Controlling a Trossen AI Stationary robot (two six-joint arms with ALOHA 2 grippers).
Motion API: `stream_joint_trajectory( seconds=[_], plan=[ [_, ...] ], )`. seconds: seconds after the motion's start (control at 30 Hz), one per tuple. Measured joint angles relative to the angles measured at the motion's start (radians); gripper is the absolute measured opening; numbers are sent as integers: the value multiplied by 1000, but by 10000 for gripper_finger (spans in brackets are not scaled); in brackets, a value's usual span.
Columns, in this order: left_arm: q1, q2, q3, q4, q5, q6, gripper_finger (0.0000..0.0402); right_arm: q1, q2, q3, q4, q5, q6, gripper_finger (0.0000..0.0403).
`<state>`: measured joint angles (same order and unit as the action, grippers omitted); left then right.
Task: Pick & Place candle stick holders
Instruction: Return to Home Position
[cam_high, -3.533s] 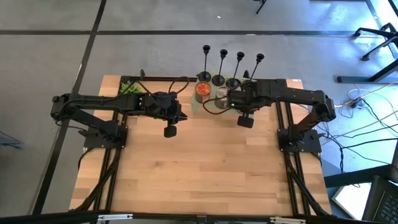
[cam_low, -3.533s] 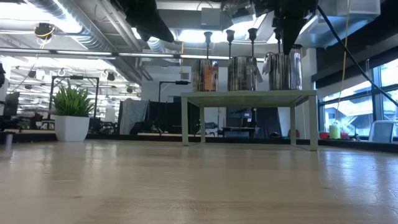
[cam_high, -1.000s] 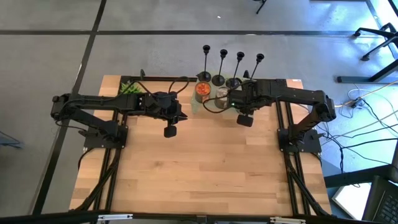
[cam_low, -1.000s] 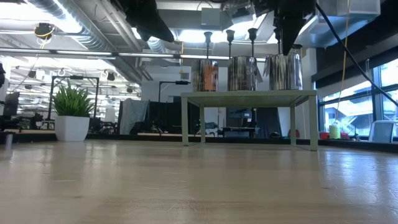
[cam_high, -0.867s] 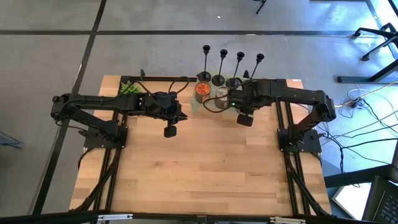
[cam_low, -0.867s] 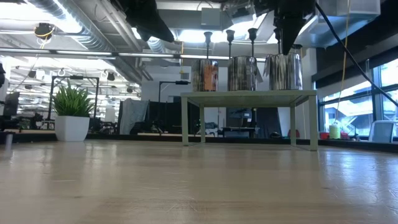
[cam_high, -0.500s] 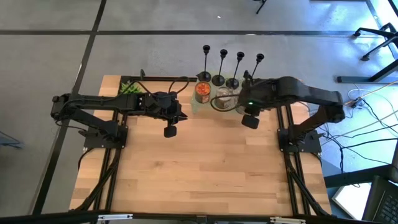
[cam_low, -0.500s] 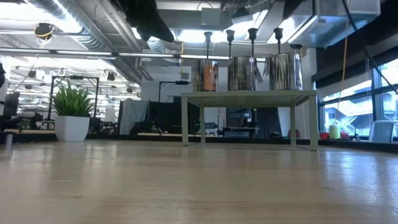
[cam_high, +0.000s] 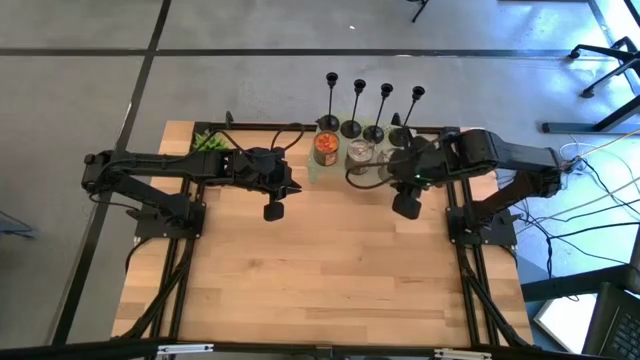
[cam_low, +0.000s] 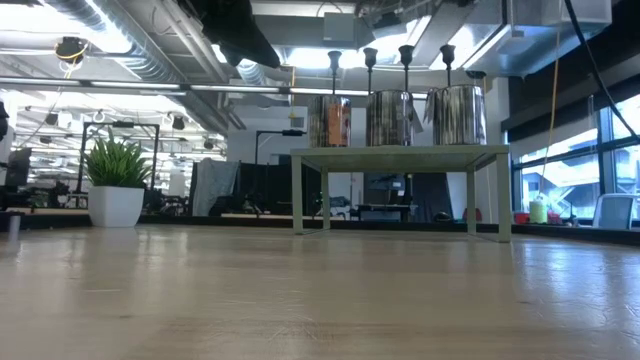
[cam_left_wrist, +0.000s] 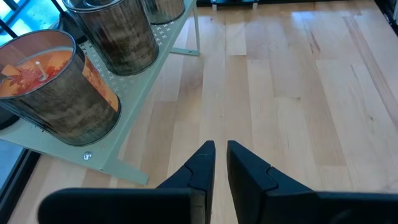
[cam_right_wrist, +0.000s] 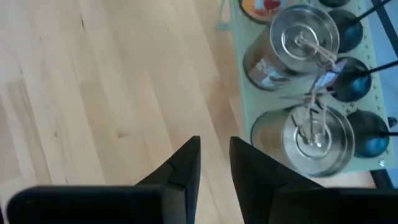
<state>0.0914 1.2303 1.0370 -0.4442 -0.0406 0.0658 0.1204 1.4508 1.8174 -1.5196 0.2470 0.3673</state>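
Four slim black candlestick holders stand by their round bases in a row on a pale green shelf at the table's far edge. In the low view they rise behind the jars. Their bases show in the right wrist view. My right gripper hovers above the table just near the shelf, fingers a narrow way apart and empty; it also shows in the high view. My left gripper hangs shut and empty left of the shelf, and it shows in the high view too.
On the shelf, in front of the holders, stand an orange candle jar and two silver tins, the tins with string on their lids. A green plant lies at the far left. Bare wooden table stretches toward the near edge.
My right gripper has drawn back from the rightmost candlestick holder, going up and toward the table's right and near edges, and has left the low view. All the holders stand where they were.
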Motion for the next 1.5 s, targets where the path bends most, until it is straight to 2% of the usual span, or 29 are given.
stream_joint_trajectory(
  seconds=[0.2, 0.5, 0.67, 0.77, 0.93, 1.13, 1.33, 1.5],
  plan=[
    [0, 0, 0, 0, 0, 0, 36, 0, 0, -1, 93, 3, -27, 90],
    [0, 0, 0, 2, 0, 0, 36, -1, 0, -1, 276, 3, -221, 90],
    [0, -2, 0, 6, -3, 6, 36, -1, 0, -1, 263, 3, -241, 90],
    [3, -26, 29, -51, -1, -54, 36, -1, -2, -1, 253, -36, -234, 90],
    [2, -190, 47, -89, 8, -67, 36, -1, -32, -1, 238, -65, -279, 90],
    [1, -461, 46, -154, 8, -34, 36, -1, -127, -60, 277, -65, -301, 90],
    [1, -684, -66, -155, 3, -27, 36, -1, -316, -373, 505, -68, -313, 90],
    [1, -881, -224, -110, -134, -73, 36, -2, -527, -668, 707, -68, -312, 90]
  ],
)
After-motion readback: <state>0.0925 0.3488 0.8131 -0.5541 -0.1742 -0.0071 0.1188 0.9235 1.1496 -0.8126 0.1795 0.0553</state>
